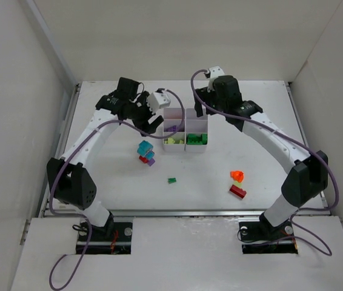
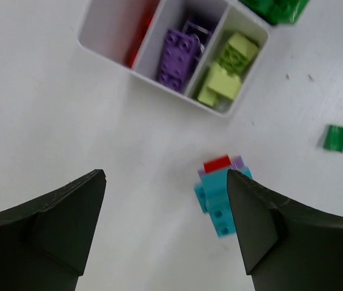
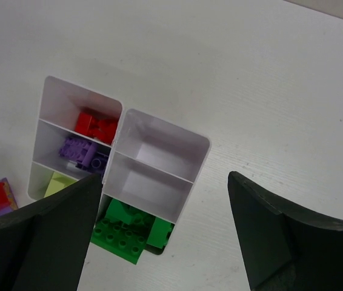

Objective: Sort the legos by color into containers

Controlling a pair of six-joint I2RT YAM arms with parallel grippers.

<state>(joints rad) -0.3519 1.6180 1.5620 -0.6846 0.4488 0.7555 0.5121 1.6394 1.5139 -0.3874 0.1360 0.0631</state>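
Observation:
The white six-compartment tray (image 1: 196, 124) stands mid-table. In the right wrist view its left column holds red (image 3: 97, 126), purple (image 3: 83, 151) and yellow-green (image 3: 59, 182) legos. Its right column has two bare compartments and green legos (image 3: 132, 230) in the nearest one. A stuck cluster of cyan, red and purple legos (image 1: 145, 151) lies left of the tray, with a small green brick (image 1: 172, 180) nearer the front. An orange brick (image 1: 237, 176) and a red brick (image 1: 238, 191) lie at the right. My left gripper (image 2: 165, 182) is open above the table beside the cluster (image 2: 220, 200). My right gripper (image 3: 165, 176) is open above the tray's rim (image 3: 203, 159).
White walls enclose the table on three sides. The small green brick (image 2: 334, 137) lies alone on the table right of the cluster. Purple cables trail along both arms.

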